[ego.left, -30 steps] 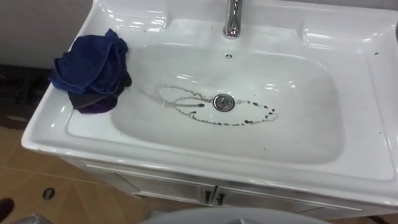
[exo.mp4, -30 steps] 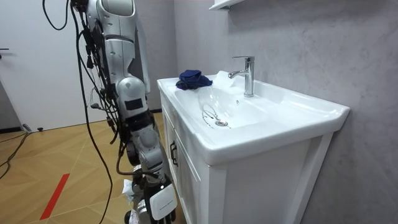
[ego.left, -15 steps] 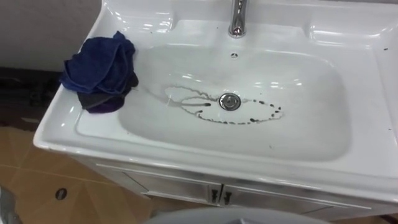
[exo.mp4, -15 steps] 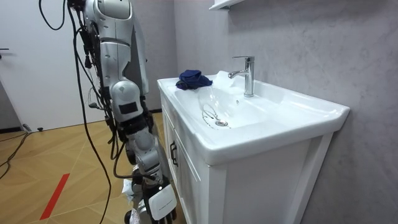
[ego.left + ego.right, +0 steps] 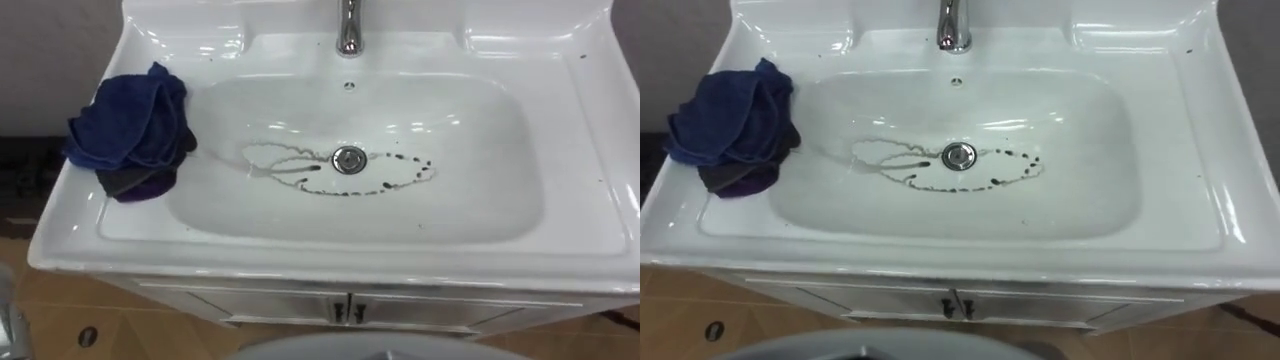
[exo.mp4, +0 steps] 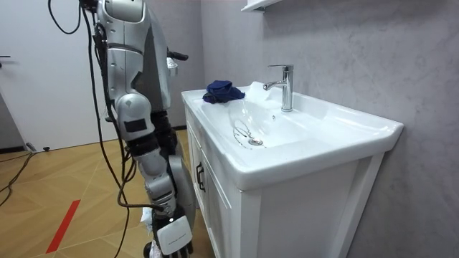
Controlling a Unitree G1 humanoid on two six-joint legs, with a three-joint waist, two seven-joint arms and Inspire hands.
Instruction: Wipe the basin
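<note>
Robot: is standing upright at the room view's left of the cabinet (image 6: 215,215), facing the basin's front edge.
Right hand (image 6: 174,240): is hanging low at the robot's side, just beside the cabinet's front and near the floor (image 6: 72,179), touching nothing; whether it is spread or curled, cannot tell.
Cloth (image 5: 128,128): dark blue, is lying bunched on the basin's left rim with one fold drooping over the bowl's edge; it is high above the hand and well apart from it, and nothing is holding it.
Marks (image 5: 350,192): dark specks are running in a loose ring across the bowl's bottom, with a paler looping streak on the side nearer the cloth; above the hand, well apart.
Drain (image 5: 349,159): round, metal, is sitting inside the ring of marks at the bowl's middle.
Tap (image 5: 348,30): chrome, is standing upright on the back rim behind the drain, farther from the hand than the drain.
Basin (image 5: 590,150): white, is resting on the cabinet, its rim well above the hand; a few specks are showing at the back corners.
Handles (image 5: 347,312): two, small and dark, are meeting side by side where the cabinet doors join, under the front rim.
</note>
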